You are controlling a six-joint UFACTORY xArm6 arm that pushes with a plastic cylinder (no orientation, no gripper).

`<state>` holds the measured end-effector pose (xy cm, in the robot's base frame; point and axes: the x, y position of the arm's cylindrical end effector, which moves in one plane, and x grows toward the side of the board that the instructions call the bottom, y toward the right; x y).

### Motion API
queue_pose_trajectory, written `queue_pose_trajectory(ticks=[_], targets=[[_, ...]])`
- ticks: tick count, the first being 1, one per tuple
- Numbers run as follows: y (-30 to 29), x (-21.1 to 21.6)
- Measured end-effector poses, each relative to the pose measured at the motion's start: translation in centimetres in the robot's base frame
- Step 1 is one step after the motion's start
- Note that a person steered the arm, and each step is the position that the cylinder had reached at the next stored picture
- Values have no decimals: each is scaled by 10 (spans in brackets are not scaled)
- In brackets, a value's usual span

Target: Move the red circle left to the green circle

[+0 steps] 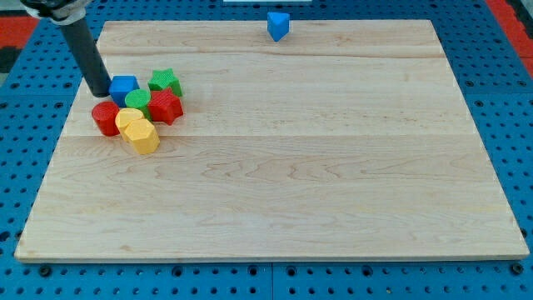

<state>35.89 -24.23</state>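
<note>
The red circle (105, 118) lies at the left of the wooden board (275, 167), at the lower left of a tight cluster. The green circle (138, 102) sits just up and right of it, in the cluster's middle. My tip (100, 92) is above the red circle and just left of the blue cube (124, 87), close to it. The rod rises to the view's top left.
The cluster also holds a green star (165, 81), a red star (166, 107), a yellow circle-like block (128, 120) and a yellow hexagon (142, 136). A lone blue block (278, 25) sits at the board's top edge. A blue pegboard surrounds the board.
</note>
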Motion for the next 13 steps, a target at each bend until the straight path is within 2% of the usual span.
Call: queue_pose_trajectory(ticks=[3,4,5,7,8,10,12,13], targets=[[-62,-11],[-62,23],[-63,39],[-13,92],[-7,96],[-1,68],[16,65],[-10,79]])
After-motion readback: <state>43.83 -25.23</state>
